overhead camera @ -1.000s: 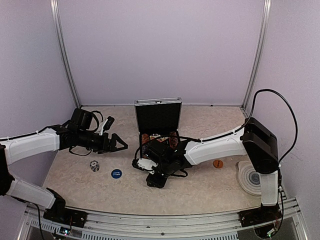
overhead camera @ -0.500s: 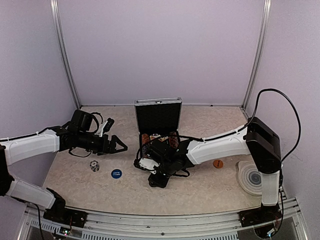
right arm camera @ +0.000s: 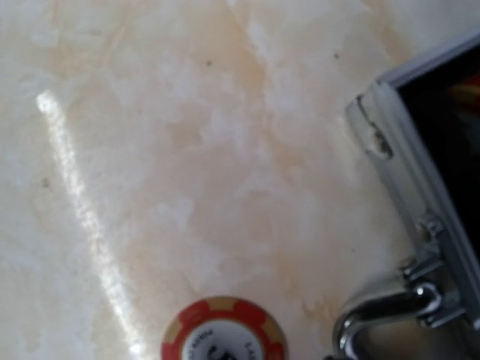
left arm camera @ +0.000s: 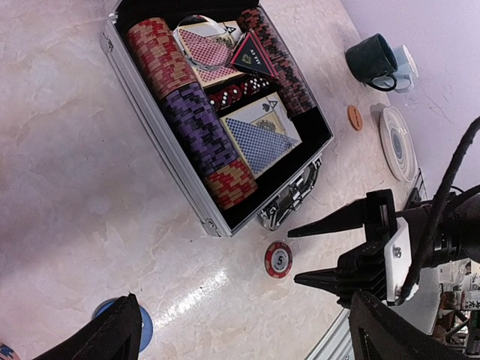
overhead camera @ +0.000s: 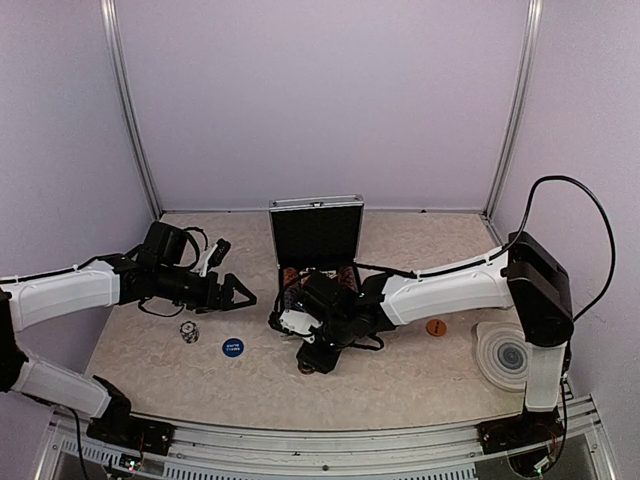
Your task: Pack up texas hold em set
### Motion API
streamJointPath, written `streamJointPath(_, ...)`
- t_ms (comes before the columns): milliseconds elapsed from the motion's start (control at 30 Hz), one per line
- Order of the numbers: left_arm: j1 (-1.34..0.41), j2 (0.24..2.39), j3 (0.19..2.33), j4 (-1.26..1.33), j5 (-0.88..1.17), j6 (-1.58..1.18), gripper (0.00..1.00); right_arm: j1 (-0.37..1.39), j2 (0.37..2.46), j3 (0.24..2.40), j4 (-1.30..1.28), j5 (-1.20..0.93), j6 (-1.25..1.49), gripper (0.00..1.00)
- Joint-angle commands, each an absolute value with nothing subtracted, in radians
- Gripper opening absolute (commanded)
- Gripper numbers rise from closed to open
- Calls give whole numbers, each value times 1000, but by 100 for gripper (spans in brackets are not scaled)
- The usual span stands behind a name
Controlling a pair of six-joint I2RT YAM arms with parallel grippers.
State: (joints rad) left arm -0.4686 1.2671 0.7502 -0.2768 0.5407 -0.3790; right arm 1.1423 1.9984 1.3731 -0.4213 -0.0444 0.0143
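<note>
The silver case (left arm camera: 160, 140) lies open in the left wrist view, holding rows of red and black chips (left arm camera: 193, 120), two card decks (left arm camera: 259, 139), dice and a black triangle (left arm camera: 253, 55). Its lid (overhead camera: 315, 232) stands upright in the top view. A red chip marked 5 (left arm camera: 278, 259) lies on the table in front of the case latch, and shows in the right wrist view (right arm camera: 223, 334). My right gripper (left arm camera: 294, 256) is open, its fingertips just beside this chip. My left gripper (overhead camera: 243, 295) is open and empty, left of the case.
A blue round button (overhead camera: 232, 347) and a small black-and-white piece (overhead camera: 188, 330) lie at the front left. An orange button (overhead camera: 435, 327) and a grey ringed coaster (overhead camera: 505, 355) lie right. Two mugs (left arm camera: 375, 58) stand beyond the case.
My right arm has risen slightly, its open gripper still near the red chip in front of the case. The left arm has hardly moved.
</note>
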Motion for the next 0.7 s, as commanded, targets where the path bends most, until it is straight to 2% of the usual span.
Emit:
streamJointPath(0, -476, 1252, 739, -261, 532, -382, 95, 1143, 1991, 1357, -451, -50, 11, 54)
streamJointPath(200, -477, 1261, 736, -255, 531, -382, 95, 1143, 2016, 1353, -445, -68, 11, 62)
streamJointPath(667, -477, 1266, 739, -254, 529, -379, 95, 1143, 2082, 1377, -454, -72, 11, 65)
